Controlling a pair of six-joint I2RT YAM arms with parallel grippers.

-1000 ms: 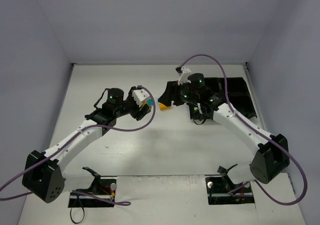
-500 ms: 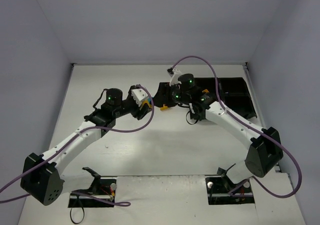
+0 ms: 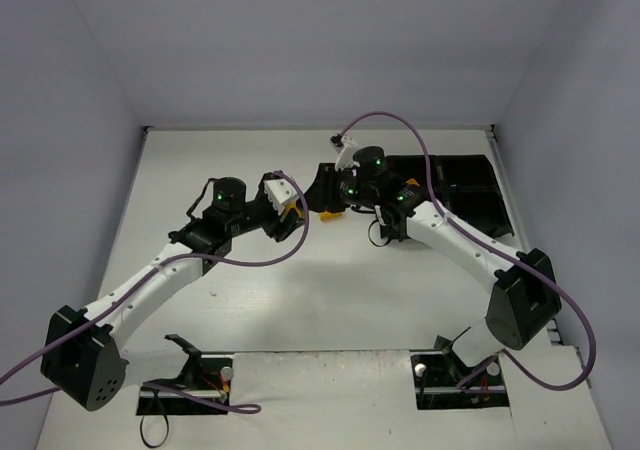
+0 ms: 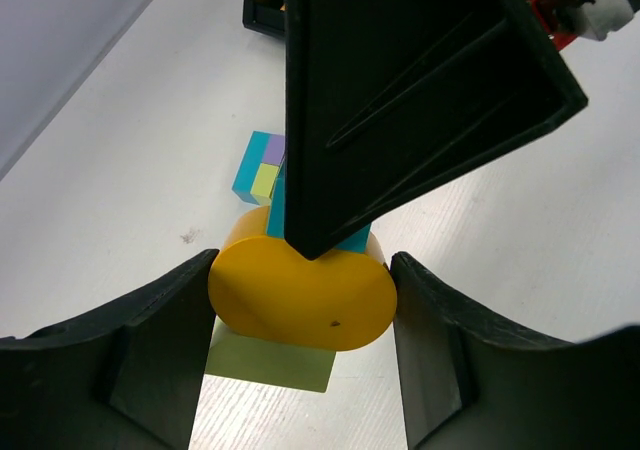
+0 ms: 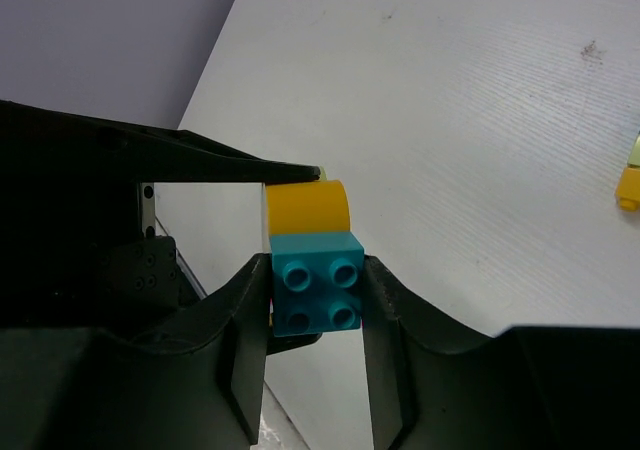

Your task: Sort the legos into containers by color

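My left gripper (image 3: 292, 208) and right gripper (image 3: 320, 194) meet above the table's middle on one small stack of legos. The left gripper (image 4: 300, 310) is shut on the round orange brick (image 4: 300, 295), which has a yellow-green brick (image 4: 270, 362) under it. The right gripper (image 5: 315, 300) is shut on the cyan brick (image 5: 315, 295) joined to that orange brick (image 5: 305, 210). The black tray (image 3: 470, 185) lies at the back right, partly hidden by the right arm. A cyan, purple and yellow-green block (image 4: 260, 167) lies on the table below.
A loose orange brick (image 3: 328, 213) lies on the table beside the grippers; it also shows at the right edge of the right wrist view (image 5: 628, 185). Purple cables loop over both arms. Walls close the table at the back and sides.
The right arm has swung left, and its gripper has come up to the left gripper's stack and closed on the cyan brick. The left arm has barely moved.
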